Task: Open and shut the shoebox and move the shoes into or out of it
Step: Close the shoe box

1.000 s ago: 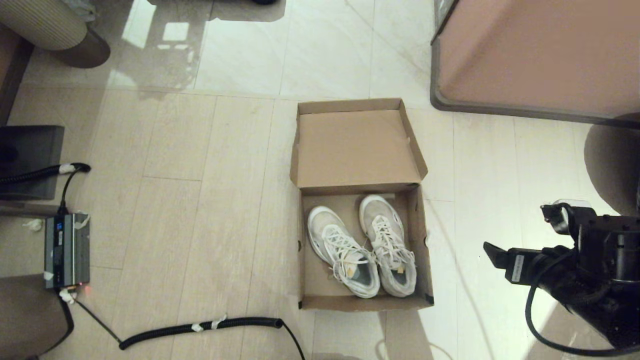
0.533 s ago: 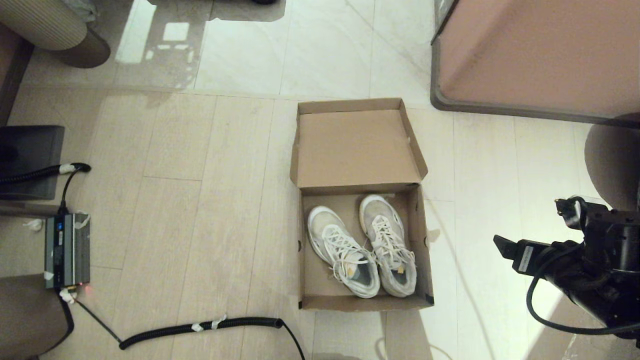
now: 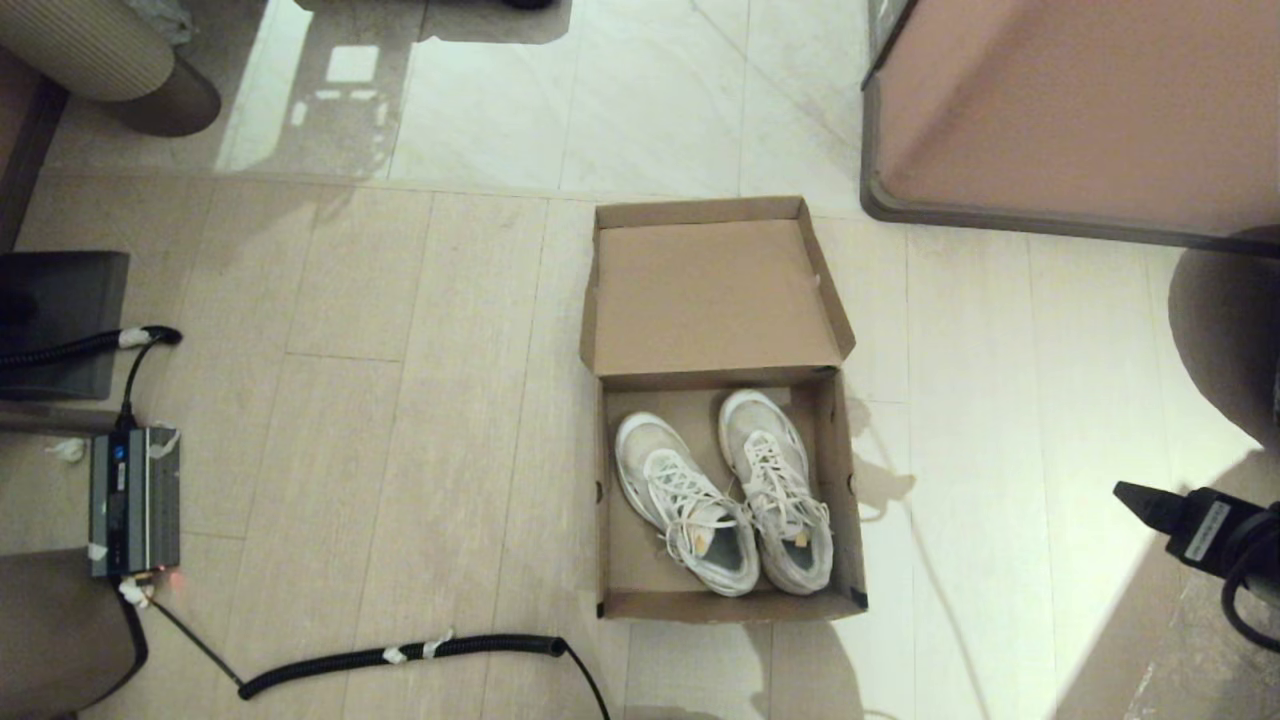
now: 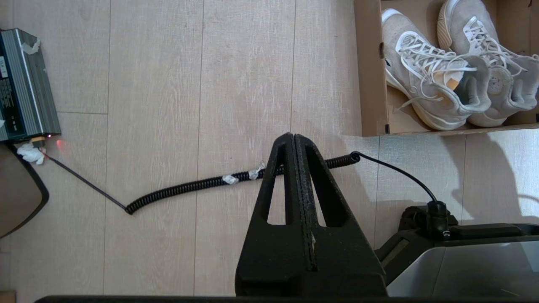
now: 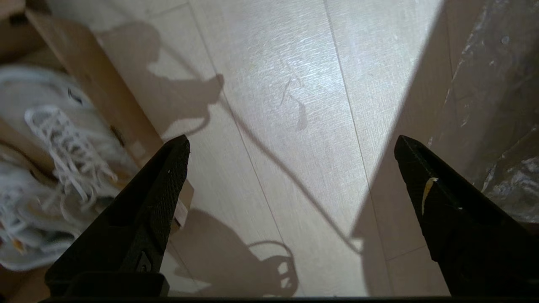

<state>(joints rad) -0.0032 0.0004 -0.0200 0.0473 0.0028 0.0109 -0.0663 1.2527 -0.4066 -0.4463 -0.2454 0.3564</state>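
Note:
The brown cardboard shoebox (image 3: 720, 604) stands open on the floor, its lid (image 3: 710, 295) folded back away from me. Both white lace-up sneakers (image 3: 690, 500) lie side by side inside, toes towards the lid. My right gripper (image 3: 1140, 497) is at the far right edge of the head view, well apart from the box. In its wrist view it (image 5: 291, 139) is open over bare floor, with the box wall (image 5: 105, 84) and the shoes (image 5: 54, 147) off to one side. My left gripper (image 4: 292, 135) is shut and empty, high over the floor in front of the box and to its left.
A pinkish-brown cabinet (image 3: 1080, 110) stands behind the box on the right. A coiled black cable (image 3: 400, 655) crosses the floor in front of the box and runs to a grey power unit (image 3: 135, 500) at the left. A dark box (image 3: 60, 320) sits beyond it.
My right arm has drawn back to the right and towards me, away from the shoebox, and now mostly sits outside the head view. Box and shoes have not moved.

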